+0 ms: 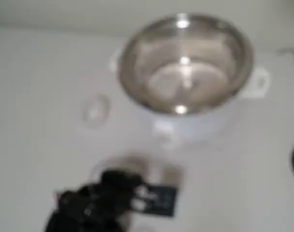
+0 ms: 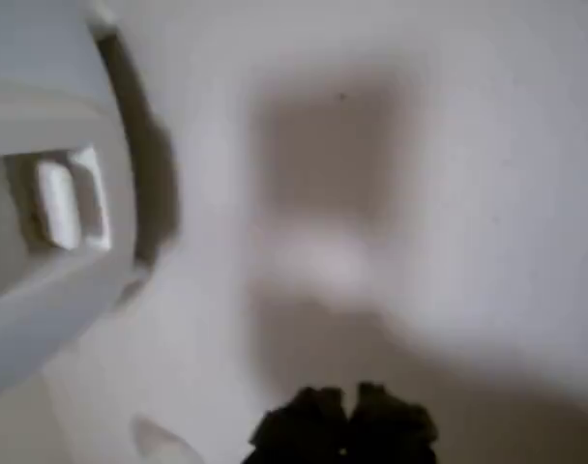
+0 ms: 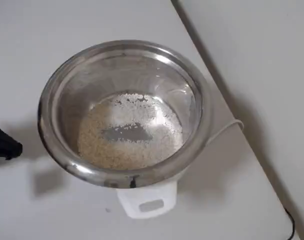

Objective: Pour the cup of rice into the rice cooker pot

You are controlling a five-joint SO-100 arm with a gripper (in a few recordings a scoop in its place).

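Black gripper (image 2: pixel 343 425) fingertips sit blurred at the wrist view's bottom edge; whether they are parted or pressed together, I cannot tell. Beyond and left of them stands the pot's white casing with a handle (image 2: pixel 70 203). From overhead, the shiny steel pot (image 3: pixel 59 90) holds off-white rice (image 3: pixel 127 150) spread over its floor. A fixed view shows a small clear cup (image 1: pixel 96 110) on the table (image 1: pixel 36 72), beyond the gripper and beside the pot.

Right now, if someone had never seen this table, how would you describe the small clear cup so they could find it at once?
Start at the big shiny rice cooker pot on the white table. In the fixed view, look left of it and a little nearer the camera: the cup stands apart on the bare tabletop. It is small, round and see-through, a faint pale outline beside the silver pot and the black gripper.
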